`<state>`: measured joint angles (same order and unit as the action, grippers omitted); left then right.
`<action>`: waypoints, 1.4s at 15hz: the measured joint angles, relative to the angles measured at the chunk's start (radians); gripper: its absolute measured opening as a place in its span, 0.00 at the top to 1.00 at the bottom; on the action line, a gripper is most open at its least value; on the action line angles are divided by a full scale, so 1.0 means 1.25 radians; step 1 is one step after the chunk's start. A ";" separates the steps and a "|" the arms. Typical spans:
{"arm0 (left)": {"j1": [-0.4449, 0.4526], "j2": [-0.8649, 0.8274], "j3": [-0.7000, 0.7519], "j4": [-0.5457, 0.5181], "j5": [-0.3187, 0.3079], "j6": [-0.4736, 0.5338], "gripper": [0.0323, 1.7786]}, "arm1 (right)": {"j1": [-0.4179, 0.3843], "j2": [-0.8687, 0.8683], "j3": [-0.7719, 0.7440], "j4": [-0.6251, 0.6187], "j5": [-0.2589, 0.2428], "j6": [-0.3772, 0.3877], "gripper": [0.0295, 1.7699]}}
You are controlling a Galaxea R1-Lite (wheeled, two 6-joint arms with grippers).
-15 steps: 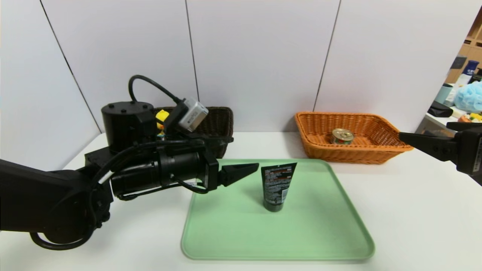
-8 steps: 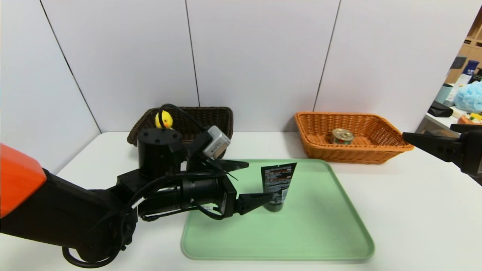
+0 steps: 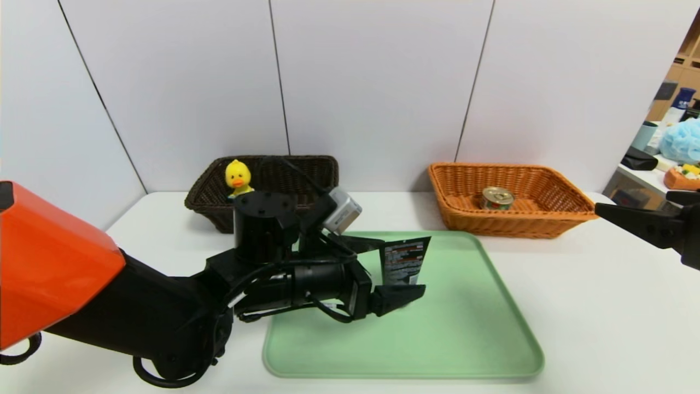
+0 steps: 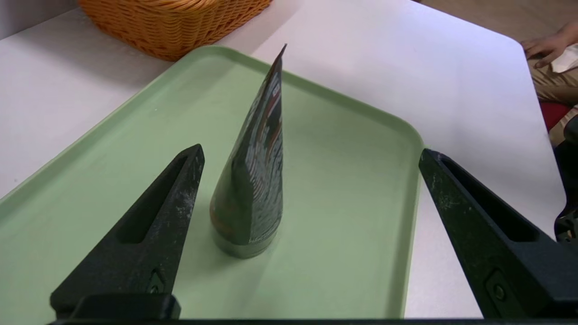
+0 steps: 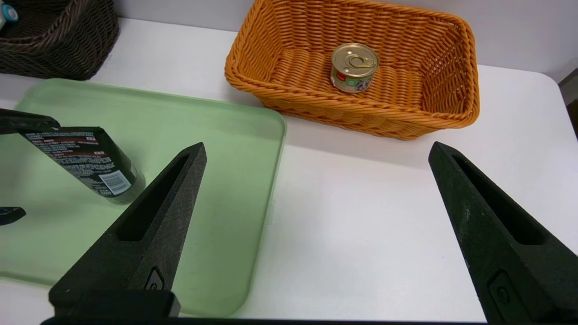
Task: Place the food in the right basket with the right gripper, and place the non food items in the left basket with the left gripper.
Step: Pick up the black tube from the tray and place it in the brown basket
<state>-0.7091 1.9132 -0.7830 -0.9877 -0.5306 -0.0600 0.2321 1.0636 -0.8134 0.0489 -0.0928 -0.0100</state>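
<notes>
A dark tube [image 3: 403, 261] stands upright on its cap on the green tray [image 3: 465, 328], which lies on the white table [image 3: 601, 306] between the two baskets. The left gripper [image 3: 396, 273] reaches in low over the tray from the robot's left with its jaws spread wide, one on each side of the tube. From the head, the near finger covers the tube's lower end and the far finger is mostly in view, its tip appearing at the tube's left edge, so contact cannot be judged there. The left wrist view settles it: the tube [image 4: 253, 180] stands in the gap much closer to one finger than the other, with tray showing on both sides, so neither finger touches it. That view also shows the tube edge-on, tapering to a thin crimped top, where the head view shows its flat printed face. The right gripper [image 3: 629, 221] is parked at the table's right side, its jaws released and holding nothing, as the right wrist view makes plain. Looking down, that camera sees the orange basket [image 5: 465, 95] with a small tin can [image 5: 354, 67] on its floor, ring-pull lid up. Only the head view shows the yellow toy duck [image 3: 238, 178] in the dark brown basket [image 3: 306, 169] at the back left.
</notes>
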 joint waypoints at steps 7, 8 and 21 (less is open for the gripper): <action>-0.029 0.063 -0.063 -0.003 0.009 -0.008 0.05 | -0.002 -0.013 0.014 -0.005 0.000 0.000 0.04; -0.030 0.076 -0.075 -0.003 0.018 -0.008 0.05 | -0.002 -0.016 0.014 -0.004 0.001 -0.001 0.04; -0.029 0.194 -0.137 -0.005 0.027 -0.007 0.05 | -0.002 -0.041 0.034 0.000 0.004 -0.002 0.04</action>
<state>-0.7460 2.1553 -0.9538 -0.9943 -0.4974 -0.0691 0.2298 1.0130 -0.7715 0.0489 -0.0874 -0.0119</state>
